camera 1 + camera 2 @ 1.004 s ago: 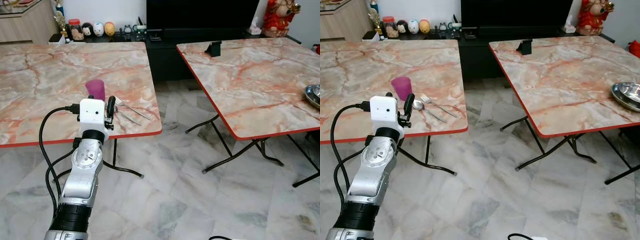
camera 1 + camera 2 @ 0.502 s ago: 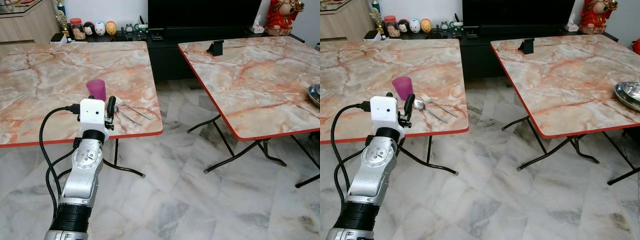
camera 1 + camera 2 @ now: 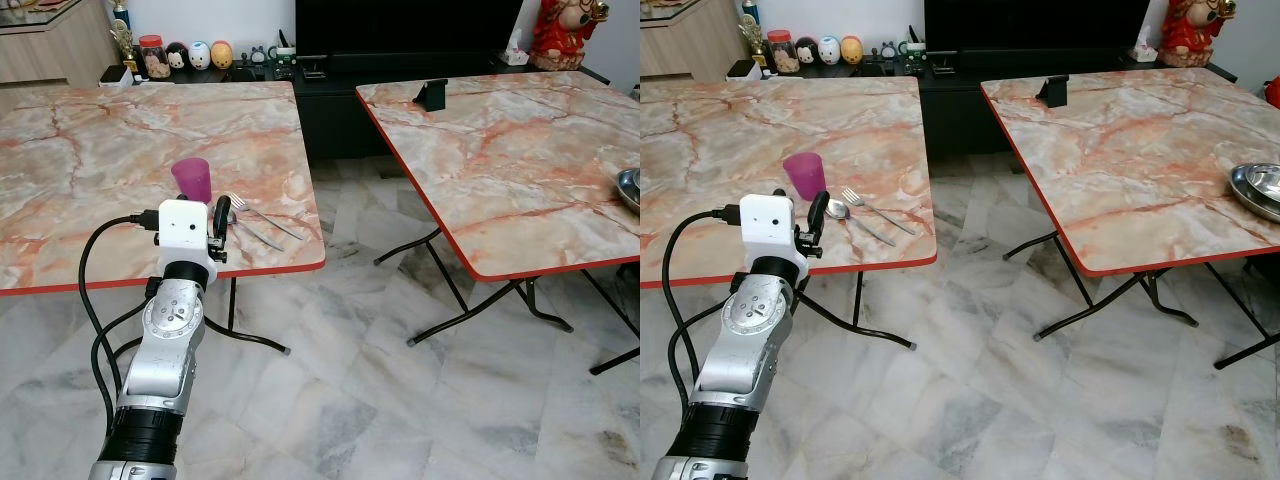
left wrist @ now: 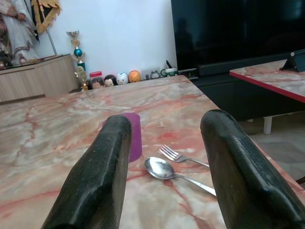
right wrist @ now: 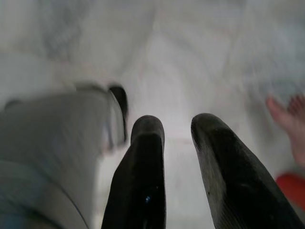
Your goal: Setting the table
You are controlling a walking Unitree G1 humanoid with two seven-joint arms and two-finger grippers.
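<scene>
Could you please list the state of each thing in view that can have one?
Purple cup: upright on the left table.
Spoon: lying flat, bowl up.
Fork: lying flat beside the spoon.
Metal bowl: upright on the right table.
Left tool: open, empty.
Right tool: open, empty.

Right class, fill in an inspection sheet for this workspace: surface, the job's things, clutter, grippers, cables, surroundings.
Surface: two marble-pattern folding tables, left table and right table.
Job's things: purple cup, spoon and fork on the left table's near right corner; metal plate on the right table's edge.
Clutter: black stand on the right table.
Grippers: left gripper open, short of the spoon; right gripper open, moving over the floor.
Cables: black cable looping off the left wrist.
Surroundings: TV cabinet, figurines, marble floor.
</scene>
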